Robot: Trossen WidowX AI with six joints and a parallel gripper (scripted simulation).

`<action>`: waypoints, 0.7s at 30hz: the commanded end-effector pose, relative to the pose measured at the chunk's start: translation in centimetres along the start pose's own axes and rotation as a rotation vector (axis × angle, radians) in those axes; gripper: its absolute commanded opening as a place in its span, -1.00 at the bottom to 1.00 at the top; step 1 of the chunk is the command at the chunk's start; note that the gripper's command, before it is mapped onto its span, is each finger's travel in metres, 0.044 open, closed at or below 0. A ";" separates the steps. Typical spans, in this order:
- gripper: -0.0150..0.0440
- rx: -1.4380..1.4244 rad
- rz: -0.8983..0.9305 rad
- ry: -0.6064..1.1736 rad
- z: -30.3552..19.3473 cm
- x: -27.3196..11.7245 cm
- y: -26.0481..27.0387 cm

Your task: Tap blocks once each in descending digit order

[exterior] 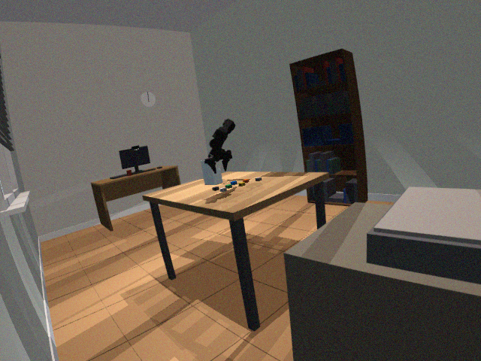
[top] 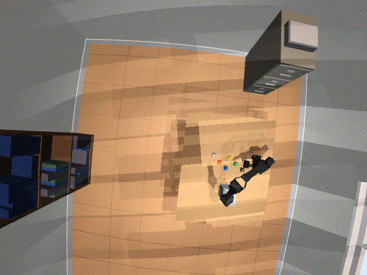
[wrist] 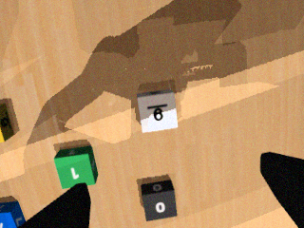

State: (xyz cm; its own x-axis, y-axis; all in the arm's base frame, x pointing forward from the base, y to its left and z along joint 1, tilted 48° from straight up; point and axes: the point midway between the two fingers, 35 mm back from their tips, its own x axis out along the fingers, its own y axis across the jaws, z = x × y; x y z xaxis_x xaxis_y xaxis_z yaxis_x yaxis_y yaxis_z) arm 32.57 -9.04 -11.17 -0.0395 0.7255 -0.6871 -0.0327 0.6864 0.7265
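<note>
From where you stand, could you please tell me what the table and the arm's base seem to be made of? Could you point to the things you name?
The table (top: 192, 189) (exterior: 186, 194) looks like satin wood, judging by its streaky tan grain; the base (exterior: 213, 178) could be painted metal or plastic, being smooth and pale.

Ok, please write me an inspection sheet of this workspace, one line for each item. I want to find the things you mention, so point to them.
surface: wooden table (top: 192, 192) (exterior: 186, 194), striped by light and shadow.
job's things: seven blocks: white (top: 213, 154) (exterior: 258, 179), yellow (top: 229, 157) (exterior: 241, 183) (wrist: 3, 125), orange (top: 219, 162) (exterior: 246, 180), blue (top: 225, 168) (exterior: 233, 183) (wrist: 9, 219), green (top: 235, 164) (exterior: 228, 186) (wrist: 75, 168) showing 1, black (top: 242, 169) (exterior: 215, 189) (wrist: 160, 206) showing 0, white (top: 243, 160) (exterior: 222, 189) (wrist: 159, 123) with a barred 6 or 9.
clutter: nothing seen.
gripper: open (top: 251, 161) (exterior: 219, 171) (wrist: 175, 171), above the table, holding nothing.
cables: nothing seen.
surroundings: cabinet (top: 264, 53) (exterior: 330, 310), bookshelf (top: 92, 160) (exterior: 359, 135), desk (exterior: 101, 201) with monitor (exterior: 134, 157), wall clock (exterior: 147, 99).
</note>
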 end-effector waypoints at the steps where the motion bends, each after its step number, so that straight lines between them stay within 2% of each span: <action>1: 0.51 0.004 0.009 0.012 -0.1 4.9 0.2; 4: 0.24 0.003 0.013 0.013 -0.4 7.8 0.4; 11: -0.38 0.003 0.013 0.013 -0.4 7.8 0.4; 21: -0.42 0.003 0.013 0.013 -0.4 7.8 0.4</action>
State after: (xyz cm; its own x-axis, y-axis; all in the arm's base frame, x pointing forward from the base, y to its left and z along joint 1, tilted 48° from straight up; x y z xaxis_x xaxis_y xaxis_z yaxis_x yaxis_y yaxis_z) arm 31.97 -3.27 -16.18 -0.0524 0.7309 -0.6804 -0.0339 0.6797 0.7327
